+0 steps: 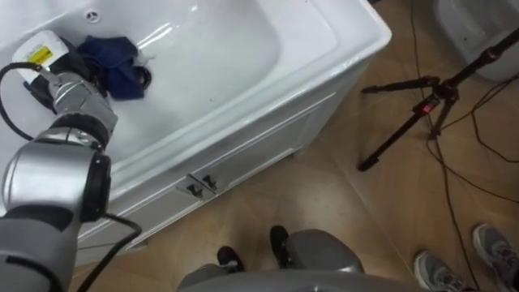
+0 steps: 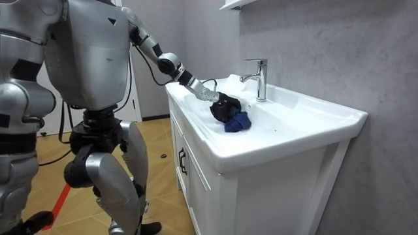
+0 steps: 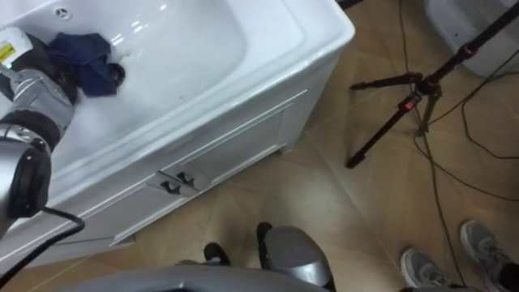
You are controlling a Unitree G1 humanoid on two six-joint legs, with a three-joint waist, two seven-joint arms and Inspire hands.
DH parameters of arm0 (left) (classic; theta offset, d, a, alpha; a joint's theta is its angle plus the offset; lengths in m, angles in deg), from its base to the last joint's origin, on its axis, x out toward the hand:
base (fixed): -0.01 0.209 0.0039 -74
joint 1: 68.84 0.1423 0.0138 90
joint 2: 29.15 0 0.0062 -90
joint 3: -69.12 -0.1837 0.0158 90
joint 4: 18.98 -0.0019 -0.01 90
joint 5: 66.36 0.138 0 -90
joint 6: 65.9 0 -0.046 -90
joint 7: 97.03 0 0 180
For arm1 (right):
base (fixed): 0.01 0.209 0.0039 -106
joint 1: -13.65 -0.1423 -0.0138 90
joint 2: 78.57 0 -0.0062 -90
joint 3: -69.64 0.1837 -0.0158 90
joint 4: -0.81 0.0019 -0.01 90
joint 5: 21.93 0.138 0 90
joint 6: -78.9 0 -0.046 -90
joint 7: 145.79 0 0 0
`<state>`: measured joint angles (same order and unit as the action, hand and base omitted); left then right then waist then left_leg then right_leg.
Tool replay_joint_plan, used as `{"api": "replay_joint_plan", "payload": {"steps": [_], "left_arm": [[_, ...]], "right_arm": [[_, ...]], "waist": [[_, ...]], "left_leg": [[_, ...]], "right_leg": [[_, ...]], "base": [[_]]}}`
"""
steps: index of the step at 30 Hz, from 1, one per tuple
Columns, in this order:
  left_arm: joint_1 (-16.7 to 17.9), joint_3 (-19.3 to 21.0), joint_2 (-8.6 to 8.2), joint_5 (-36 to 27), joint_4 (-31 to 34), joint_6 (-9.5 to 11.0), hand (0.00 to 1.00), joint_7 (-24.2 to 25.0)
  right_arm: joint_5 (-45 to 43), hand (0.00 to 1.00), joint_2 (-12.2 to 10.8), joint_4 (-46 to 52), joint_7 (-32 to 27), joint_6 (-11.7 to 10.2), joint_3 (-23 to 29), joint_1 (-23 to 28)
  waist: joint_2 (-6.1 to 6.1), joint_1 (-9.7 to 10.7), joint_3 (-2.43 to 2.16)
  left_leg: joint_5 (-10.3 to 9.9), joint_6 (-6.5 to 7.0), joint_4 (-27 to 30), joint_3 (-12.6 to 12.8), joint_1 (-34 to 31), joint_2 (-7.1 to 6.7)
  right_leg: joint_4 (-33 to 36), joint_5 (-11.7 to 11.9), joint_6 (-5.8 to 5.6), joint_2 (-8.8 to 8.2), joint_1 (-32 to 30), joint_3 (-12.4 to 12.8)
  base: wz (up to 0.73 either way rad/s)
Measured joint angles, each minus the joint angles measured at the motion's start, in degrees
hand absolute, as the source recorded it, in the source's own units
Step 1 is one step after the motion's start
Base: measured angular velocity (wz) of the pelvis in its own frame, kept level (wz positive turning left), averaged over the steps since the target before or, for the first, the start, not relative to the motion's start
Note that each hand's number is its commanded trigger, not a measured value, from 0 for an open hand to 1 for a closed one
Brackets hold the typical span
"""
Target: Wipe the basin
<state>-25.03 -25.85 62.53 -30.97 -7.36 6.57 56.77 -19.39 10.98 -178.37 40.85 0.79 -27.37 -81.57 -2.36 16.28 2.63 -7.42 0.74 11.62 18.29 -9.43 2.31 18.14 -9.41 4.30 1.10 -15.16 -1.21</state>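
Reaching arm: the robot stood at the cabinet front, its left arm stretched into the bowl, as the room view showed.
Left hand (image 1: 77,66): dark and glossy, set on the cloth with fingers curled over the bunched fabric; the fingertips were partly lost in the folds.
Cloth (image 1: 113,58): dark blue, soft and crumpled into a lump, lying on the floor of the bowl near the drain (image 1: 93,16).
Basin (image 1: 349,49): white glazed ceramic, a long rectangular bowl with rounded corners and a broad flat rim; its far end was cut off by the frame in the eye views.
Tap (image 2: 260,78): bright chrome, an upright post with a squared spout, standing on the back ledge.
Cabinet (image 1: 268,146): white panelled doors with a pair of small dark handles (image 1: 199,185) where they met.
Floor (image 1: 324,203): tan wood-look boards with a slight sheen.
Tripod (image 1: 422,105): black metal, legs splayed, beside the basin's end; its top ran out of frame.
Person: grey shoes (image 1: 442,272) at the lower right edge.
Right hand (image 2: 26,225): low at the room view's left edge, cropped, too little showing to read.
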Motion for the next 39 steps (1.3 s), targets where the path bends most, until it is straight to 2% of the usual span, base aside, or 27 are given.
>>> {"api": "replay_joint_plan", "payload": {"steps": [5,6,10,13,16,21,25,27,30,32,39], "left_arm": [[-1.07,-1.99,-3.41,-0.09,0.16,1.21,1.0,0.16],[-1.19,-2.09,-3.57,-0.31,0.17,1.38,1.0,0.24],[-2.42,-3.61,-4.26,-3.79,0.22,1.54,1.0,0.44],[-4.05,-5.35,-4.92,-6.83,0.25,1.54,1.0,0.45],[-5.64,-5.39,-5.8,-9.04,0.25,1.59,1.0,0.49],[-6.62,-5.93,-5.61,-13.0,0.4,1.63,1.0,0.47],[-6.78,-7.06,-5.54,-13.38,0.78,2.85,1.0,0.34],[-6.86,-7.05,-5.6,-13.41,0.8,3.27,1.0,0.03],[-7.08,-7.06,-6.39,-13.43,0.8,3.62,1.0,-0.67],[-7.63,-7.06,-6.74,-13.44,0.8,4.57,1.0,-1.04],[-7.64,-7.04,-6.66,-15.65,0.8,6.45,1.0,-1.17]], "right_arm": [[-1.14,0.0,-0.15,0.09,0.67,-0.73,-0.67,-2.81],[-1.15,0.0,-0.14,0.08,0.7,-0.73,-0.67,-3.03],[-1.14,0.0,-0.43,0.03,1.87,-0.58,-0.84,-3.37],[-1.14,0.0,-0.47,0.04,1.82,-0.52,-0.78,-3.43],[-1.09,0.0,-0.45,0.02,1.66,-0.54,-0.85,-3.09],[-1.46,0.0,-0.24,-0.14,1.63,-0.65,-0.84,-1.91],[-5.1,0.0,0.12,-0.01,1.52,-1.24,-0.86,-0.96],[-6.95,0.0,0.35,-0.01,1.43,-1.61,-0.87,-0.97],[-8.95,0.0,0.74,0.09,1.34,-2.04,-0.85,-0.9],[-10.09,0.0,0.8,0.11,0.89,-2.09,-0.88,-0.89],[-10.22,0.0,0.9,0.13,0.52,-2.53,-2.25,-0.81]], "waist": [[-0.01,1.53,-0.05],[-0.07,1.62,-0.01],[0.52,3.01,-0.35],[0.56,4.36,-0.36],[0.72,4.74,-0.38],[1.03,5.92,-0.45],[1.38,6.02,-0.44],[1.71,7.14,-0.37],[2.27,7.9,-0.33],[2.65,7.98,-0.1],[2.53,8.31,-0.02]], "left_leg": [[0.02,0.07,0.23,2.04,-0.24,-0.01],[0.02,0.08,0.23,2.02,-0.22,-0.03],[0.04,0.1,0.24,2.01,0.04,-0.07],[0.04,0.1,0.22,2.41,-0.09,-0.07],[0.04,0.1,0.18,3.38,-0.07,-0.08],[0.04,0.11,0.24,3.19,-0.54,-0.07],[0.09,0.26,0.93,2.97,-1.69,-0.06],[0.08,0.28,1.39,2.84,-2.23,-0.09],[-0.47,1.11,1.98,2.89,-2.21,0.09],[-0.68,1.42,1.94,2.93,-2.18,-0.21],[-0.74,1.53,1.87,2.99,-2.25,-0.36]], "right_leg": [[0.77,0.05,-0.4,-0.14,-0.96,1.07],[0.82,0.05,-0.42,-0.14,-1.04,1.25],[0.89,0.08,-0.41,-0.05,-0.97,1.54],[1.15,0.07,-0.41,-0.03,-1.29,1.79],[1.64,0.08,-0.41,0.03,-1.79,2.49],[1.74,0.12,-0.43,-0.01,-1.88,2.44],[1.6,0.5,-0.65,-0.21,-2.38,2.13],[1.74,0.48,-0.71,-0.58,-2.49,1.24],[1.88,0.42,-0.81,-0.56,-2.39,1.13],[3.03,0.09,-1.01,-0.93,-2.75,1.12],[3.84,-0.16,-1.07,-1.03,-3.19,1.28]], "base": [[-0.09],[-0.09],[-0.03],[-0.05],[-0.12],[0.01],[0.06],[0.2],[0.02],[0.0],[0.0]]}}
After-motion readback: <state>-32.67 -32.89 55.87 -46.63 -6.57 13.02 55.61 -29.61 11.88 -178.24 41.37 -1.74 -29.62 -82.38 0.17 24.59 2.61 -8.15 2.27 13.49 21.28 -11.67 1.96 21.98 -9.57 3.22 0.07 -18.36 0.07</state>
